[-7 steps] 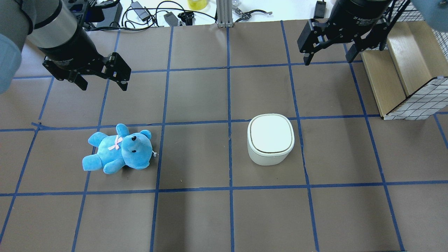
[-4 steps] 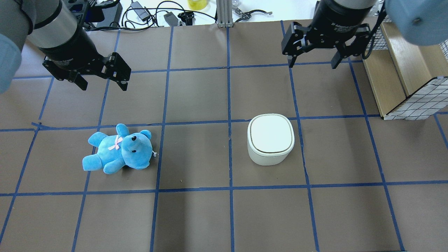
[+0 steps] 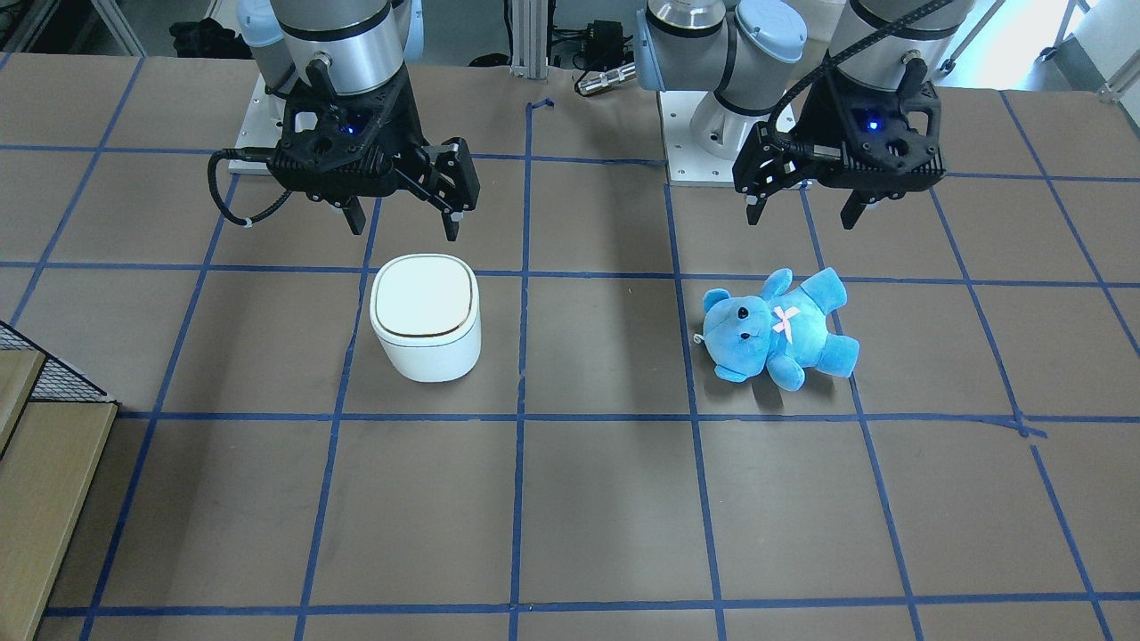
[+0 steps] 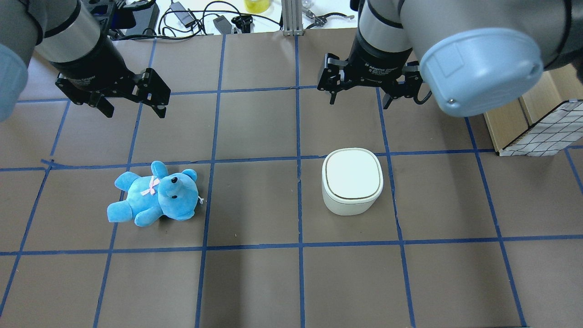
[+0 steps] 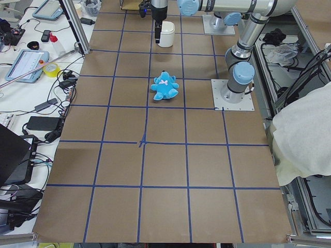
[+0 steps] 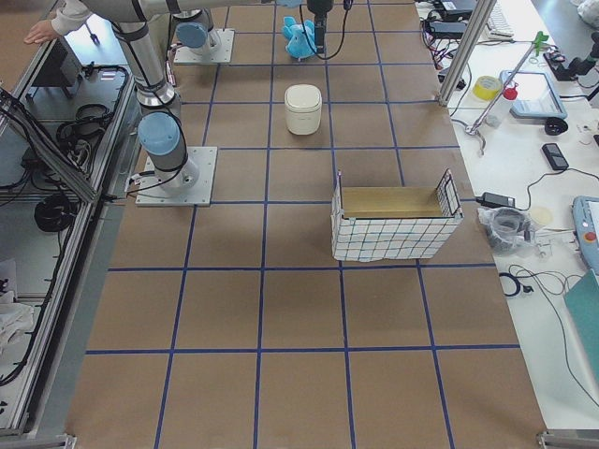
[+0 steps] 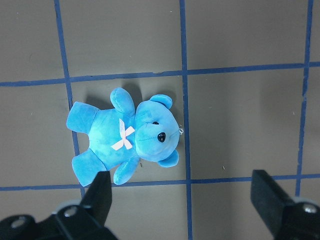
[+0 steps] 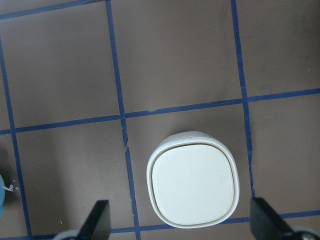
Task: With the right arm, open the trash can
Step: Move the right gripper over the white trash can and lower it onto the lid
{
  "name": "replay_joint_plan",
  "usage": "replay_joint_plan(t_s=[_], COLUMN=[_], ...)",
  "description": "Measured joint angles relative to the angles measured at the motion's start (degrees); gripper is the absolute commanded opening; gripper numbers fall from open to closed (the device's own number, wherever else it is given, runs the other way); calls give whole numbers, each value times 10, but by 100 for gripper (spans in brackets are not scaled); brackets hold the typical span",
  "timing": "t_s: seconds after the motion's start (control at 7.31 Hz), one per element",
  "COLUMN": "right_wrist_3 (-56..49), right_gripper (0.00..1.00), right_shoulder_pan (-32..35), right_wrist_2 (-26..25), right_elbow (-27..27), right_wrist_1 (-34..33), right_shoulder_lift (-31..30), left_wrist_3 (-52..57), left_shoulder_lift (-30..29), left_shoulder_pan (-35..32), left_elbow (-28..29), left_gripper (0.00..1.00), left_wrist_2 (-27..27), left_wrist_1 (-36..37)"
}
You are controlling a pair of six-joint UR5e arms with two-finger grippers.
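Observation:
The white trash can [image 4: 352,180] stands on the brown table with its flat lid up; it also shows in the front view [image 3: 425,316] and the right wrist view [image 8: 192,185]. My right gripper [image 4: 360,99] is open and empty. It hangs above the table just beyond the can's far side and does not touch it. In the front view the right gripper [image 3: 403,224] is behind the can. My left gripper [image 4: 134,111] is open and empty, above and beyond the blue teddy [image 4: 155,196]. The left wrist view shows the teddy [image 7: 125,137] below the open fingers [image 7: 100,195].
A wooden crate with wire-mesh sides [image 4: 537,114] stands at the table's right edge, close to the right arm's elbow [image 4: 478,68]. Cables and small tools [image 4: 196,18] lie along the far edge, with an aluminium post [image 4: 291,18] in the middle.
My right arm has swung left from beside the crate to a spot just beyond the trash can, gripper still open. The left arm, teddy and trash can have not moved.

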Motion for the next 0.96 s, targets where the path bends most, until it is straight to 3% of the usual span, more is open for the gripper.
replay_joint_plan(t_s=[0.14, 0.27, 0.41, 0.55, 0.68, 0.96], right_wrist_3=[-18, -67, -117, -142, -150, -152], right_gripper=[89, 72, 51, 22, 0, 0], right_shoulder_pan=[1, 1, 2, 2, 2, 2], right_wrist_2=[-1, -7, -14, -15, -13, -12], right_elbow=[14, 32, 49, 60, 64, 67], right_wrist_1=[-6, -14, -20, -25, -26, -22], right_shoulder_lift=[-1, -1, -1, 0, 1, 2], left_wrist_3=[0, 0, 0, 0, 0, 0], left_shoulder_lift=[0, 0, 0, 0, 0, 0], left_shoulder_pan=[0, 0, 0, 0, 0, -1], left_elbow=[0, 0, 0, 0, 0, 0], left_gripper=[100, 100, 100, 100, 100, 100], left_wrist_2=[0, 0, 0, 0, 0, 0], left_wrist_1=[0, 0, 0, 0, 0, 0])
